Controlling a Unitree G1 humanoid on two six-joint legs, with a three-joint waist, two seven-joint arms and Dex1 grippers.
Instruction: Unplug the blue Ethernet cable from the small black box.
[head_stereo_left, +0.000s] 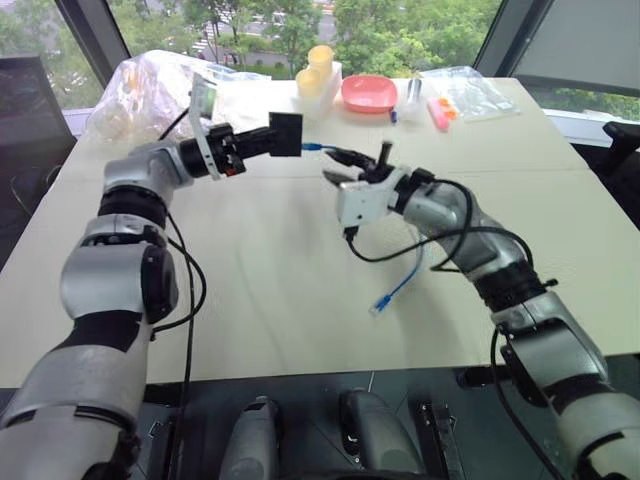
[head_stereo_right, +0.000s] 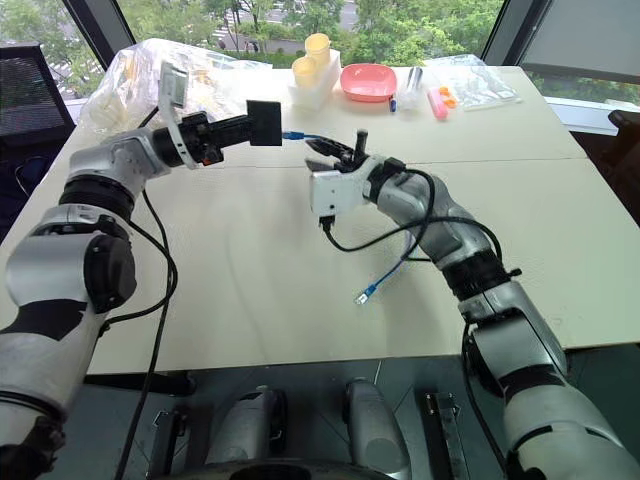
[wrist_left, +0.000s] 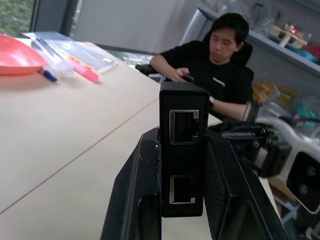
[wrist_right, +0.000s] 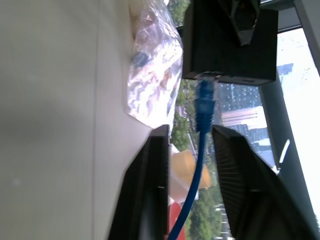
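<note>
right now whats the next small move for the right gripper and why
Probably close the right gripper on the blue Ethernet cable just behind its plug, then pull away. The plug still looks seated in the small black box, which the left gripper clamps, and the right fingers stand open either side of the cord.

Small black box in left tool, blue Ethernet cable alongside

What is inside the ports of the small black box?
On the small black box, the two ports facing the left wrist are empty. On the far side, the blue Ethernet cable meets the box with its plug; it looks seated inside.
</note>
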